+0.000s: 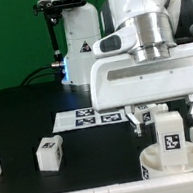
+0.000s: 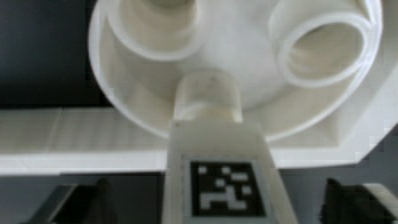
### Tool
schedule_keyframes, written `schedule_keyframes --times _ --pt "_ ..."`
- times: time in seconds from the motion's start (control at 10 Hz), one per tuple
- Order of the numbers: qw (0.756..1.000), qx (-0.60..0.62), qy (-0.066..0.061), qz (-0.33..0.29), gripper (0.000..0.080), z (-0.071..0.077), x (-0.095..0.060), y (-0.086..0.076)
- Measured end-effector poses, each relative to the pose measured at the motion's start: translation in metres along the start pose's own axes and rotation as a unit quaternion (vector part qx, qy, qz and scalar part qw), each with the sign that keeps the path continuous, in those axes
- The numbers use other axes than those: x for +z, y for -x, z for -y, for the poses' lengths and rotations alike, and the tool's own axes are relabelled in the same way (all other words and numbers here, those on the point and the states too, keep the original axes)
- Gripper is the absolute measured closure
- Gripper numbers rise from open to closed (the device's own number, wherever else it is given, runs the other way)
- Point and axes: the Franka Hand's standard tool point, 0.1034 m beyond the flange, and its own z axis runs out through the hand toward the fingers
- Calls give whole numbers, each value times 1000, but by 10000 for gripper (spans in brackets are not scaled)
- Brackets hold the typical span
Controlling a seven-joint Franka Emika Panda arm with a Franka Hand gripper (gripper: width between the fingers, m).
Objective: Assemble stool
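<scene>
Exterior view gives me the seat (image 1: 153,163) on the black counter (image 1: 26,111), at that view's lower right, with one leg (image 1: 170,135) standing upright in it. The hand (image 1: 167,117) hangs around this leg with the fingers (image 2: 80,200) apart. In the wrist view there is a dark gap on each side, so nothing is clamped. A second leg (image 1: 50,152) lies well apart, toward the exterior view's left.

I judge the step is fixing this leg into its socket in the seat. To do it well, I would close squarely on the flat sides and keep the leg vertical. Then I would turn about its own axis with only light pressure downward. I see the white rails bracing the seat at their corner, so it is less likely to turn together with the leg.
</scene>
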Motion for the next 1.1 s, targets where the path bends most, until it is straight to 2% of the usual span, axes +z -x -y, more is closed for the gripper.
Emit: schedule_keyframes --times 0.2,0.3,0.5,0.7,0.9,1.1 --pt "998 31 -9 62 158 6 -1 -13" --pt "995 39 -13 92 152 4 0 -19" --pt "984 77 -19 161 151 15 1 -16" --pt "970 67 -24 234 151 2 2 -11" --pt "967 76 -23 242 151 -1 4 -15" --pt "966 84 -21 243 407 -1 5 -14"
